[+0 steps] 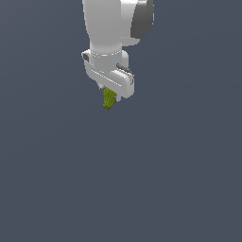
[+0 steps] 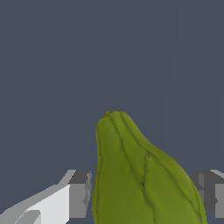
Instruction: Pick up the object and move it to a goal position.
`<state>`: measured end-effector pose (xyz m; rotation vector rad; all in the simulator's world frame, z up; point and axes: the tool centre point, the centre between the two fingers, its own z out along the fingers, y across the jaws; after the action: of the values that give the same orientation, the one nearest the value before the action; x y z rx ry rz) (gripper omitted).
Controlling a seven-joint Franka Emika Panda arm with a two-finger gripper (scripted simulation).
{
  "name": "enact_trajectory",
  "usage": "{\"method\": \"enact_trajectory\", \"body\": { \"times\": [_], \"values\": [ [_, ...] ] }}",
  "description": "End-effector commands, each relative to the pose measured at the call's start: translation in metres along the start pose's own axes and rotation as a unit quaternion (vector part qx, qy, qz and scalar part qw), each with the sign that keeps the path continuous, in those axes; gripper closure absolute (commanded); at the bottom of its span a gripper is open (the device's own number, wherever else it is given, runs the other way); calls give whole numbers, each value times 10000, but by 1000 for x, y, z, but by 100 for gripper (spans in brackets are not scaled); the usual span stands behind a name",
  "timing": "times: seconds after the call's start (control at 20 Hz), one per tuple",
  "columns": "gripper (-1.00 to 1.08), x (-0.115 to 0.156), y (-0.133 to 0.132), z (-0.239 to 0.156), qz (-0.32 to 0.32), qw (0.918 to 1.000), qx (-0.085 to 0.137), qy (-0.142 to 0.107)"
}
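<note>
While aloft, object [image 1: 109, 99] between jaws

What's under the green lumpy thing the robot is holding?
Nothing shows beneath the olive-green blob: only plain dark grey background. It hangs from the white gripper, which covers its upper part. The wrist view shows grey fingers on either side.

White Panda arm comes down from the top of the exterior view, wrist vertical, claw [image 1: 110, 97] pointing straight down, its grey fingers [image 2: 81, 193] closed from both sides on the olive-green object [image 1: 109, 99], which sticks out below the fingertips.
</note>
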<state>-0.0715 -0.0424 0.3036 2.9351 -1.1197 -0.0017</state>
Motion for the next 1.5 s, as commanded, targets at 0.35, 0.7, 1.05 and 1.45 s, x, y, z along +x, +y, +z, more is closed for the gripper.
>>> {"method": "enact_trajectory", "body": {
  "times": [0.35,0.7,1.05,1.45],
  "values": [
    [108,-7,17,-101,1,10000,1,6],
    [108,-10,24,-157,-4,10000,2,5],
    [108,-10,27,-187,-7,10000,3,5],
    [108,-9,27,-192,-9,10000,3,4]
  ]
}}
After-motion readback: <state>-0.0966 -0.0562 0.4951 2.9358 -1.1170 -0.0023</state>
